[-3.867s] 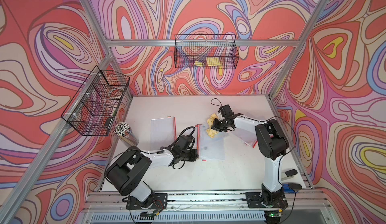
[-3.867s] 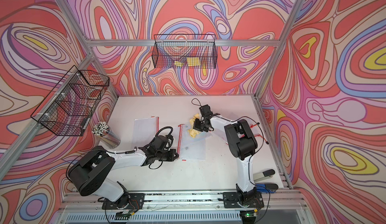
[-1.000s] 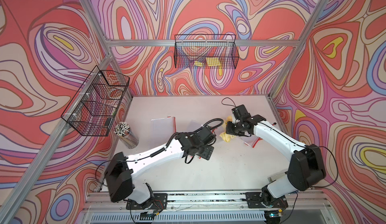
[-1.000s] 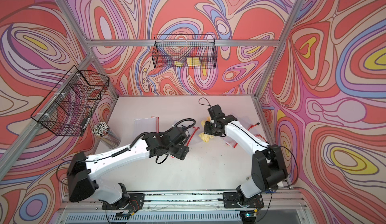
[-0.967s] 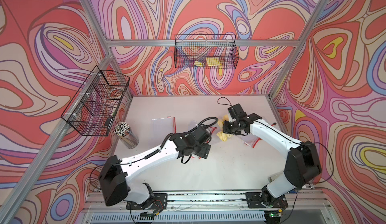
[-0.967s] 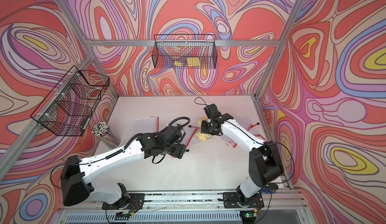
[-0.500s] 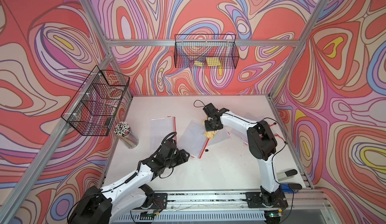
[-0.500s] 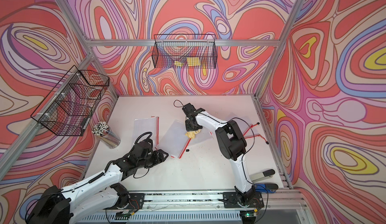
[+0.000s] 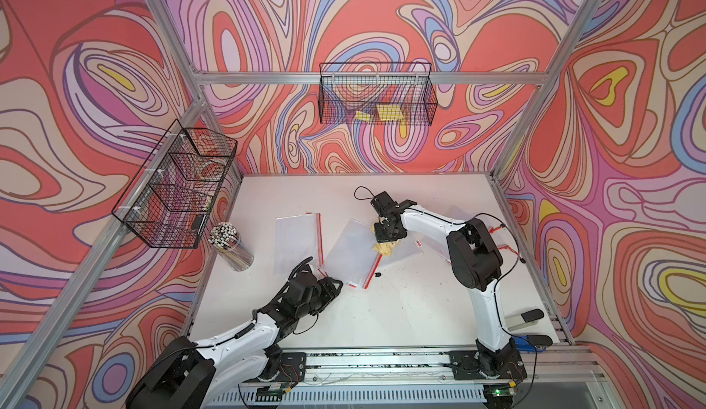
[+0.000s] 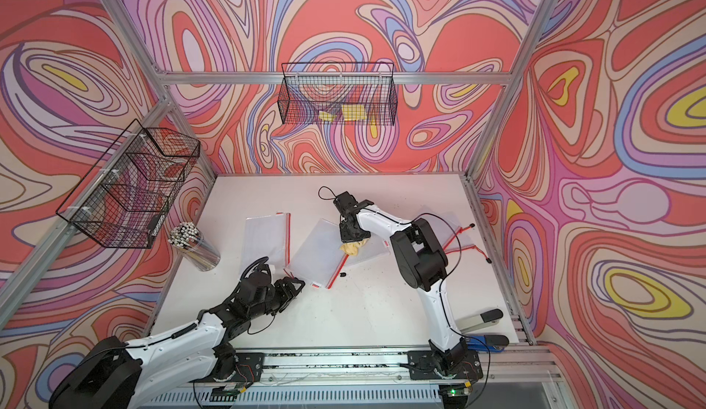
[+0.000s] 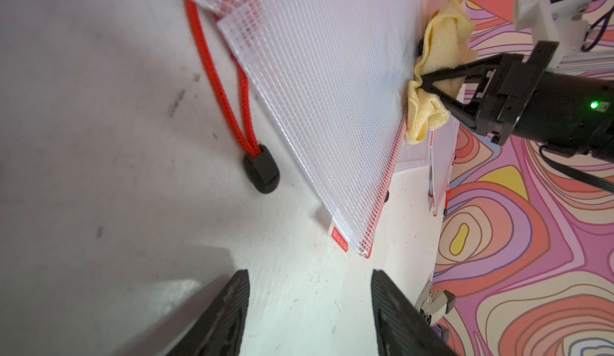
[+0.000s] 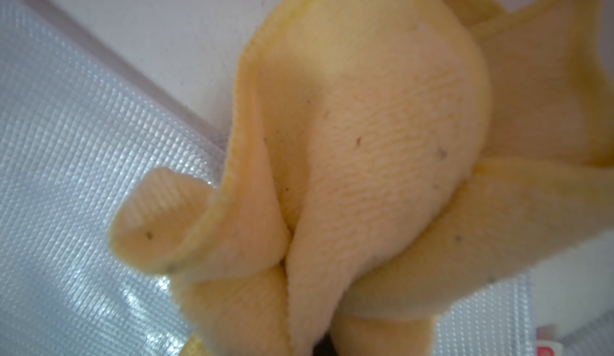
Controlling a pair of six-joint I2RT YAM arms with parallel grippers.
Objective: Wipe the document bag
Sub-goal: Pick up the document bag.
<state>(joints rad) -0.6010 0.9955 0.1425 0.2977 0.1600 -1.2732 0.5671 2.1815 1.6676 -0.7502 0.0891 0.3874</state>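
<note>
The document bag (image 9: pixel 353 254) (image 10: pixel 319 254), clear mesh with a red zipper, lies slanted mid-table. A crumpled yellow cloth (image 9: pixel 386 249) (image 10: pixel 353 250) rests on its far right edge. My right gripper (image 9: pixel 384 240) (image 10: pixel 351 241) is shut on that cloth from above. In the right wrist view the cloth (image 12: pixel 365 171) fills the picture over the bag's mesh (image 12: pixel 83 171) and hides the jaws. My left gripper (image 9: pixel 338 282) (image 10: pixel 300 283) (image 11: pixel 309 301) stands open and empty, just short of the bag's front corner (image 11: pixel 362 248).
A second clear bag (image 9: pixel 296 243) lies left of the first, its red cord and black toggle (image 11: pixel 260 171) on the table. Another bag (image 9: pixel 454 216) sits under the right arm. A cup of pencils (image 9: pixel 231 248) stands at left. Wire baskets (image 9: pixel 376 96) (image 9: pixel 175 189) hang on the walls.
My left arm has drawn back from over the bag to its front corner, jaws narrowing. The right gripper has carried the cloth leftward onto the bag's edge.
</note>
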